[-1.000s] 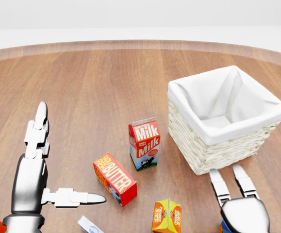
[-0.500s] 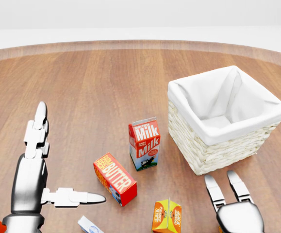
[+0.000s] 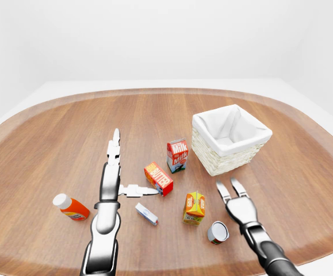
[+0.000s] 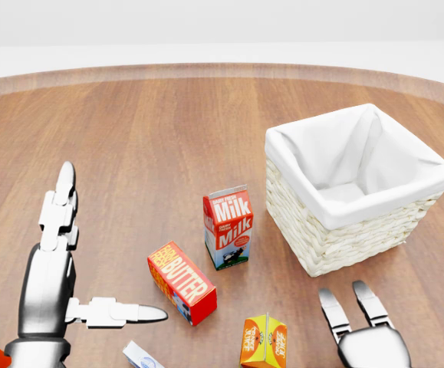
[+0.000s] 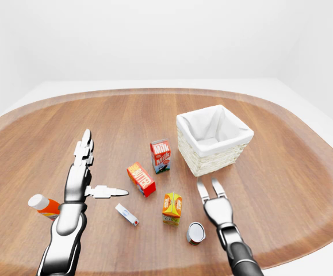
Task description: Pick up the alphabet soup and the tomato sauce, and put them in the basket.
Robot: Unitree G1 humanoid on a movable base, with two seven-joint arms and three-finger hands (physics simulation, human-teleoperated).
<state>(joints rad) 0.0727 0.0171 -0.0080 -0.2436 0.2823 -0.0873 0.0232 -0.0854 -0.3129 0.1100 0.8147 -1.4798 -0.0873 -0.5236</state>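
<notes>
Can [image 3: 217, 232] stands upright on the tabletop [image 3: 51, 144], just beside the open right robot hand [image 3: 233, 192], while the open left robot hand [image 3: 118, 172] idles and the basket [image 3: 230, 141] waits.

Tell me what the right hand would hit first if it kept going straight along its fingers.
Most likely the basket. The right hand is open, its fingers pointing up the left-eye view at the wicker wall, with only bare table between. Depth is hard to judge, so it might skim the wall's lower corner.
</notes>
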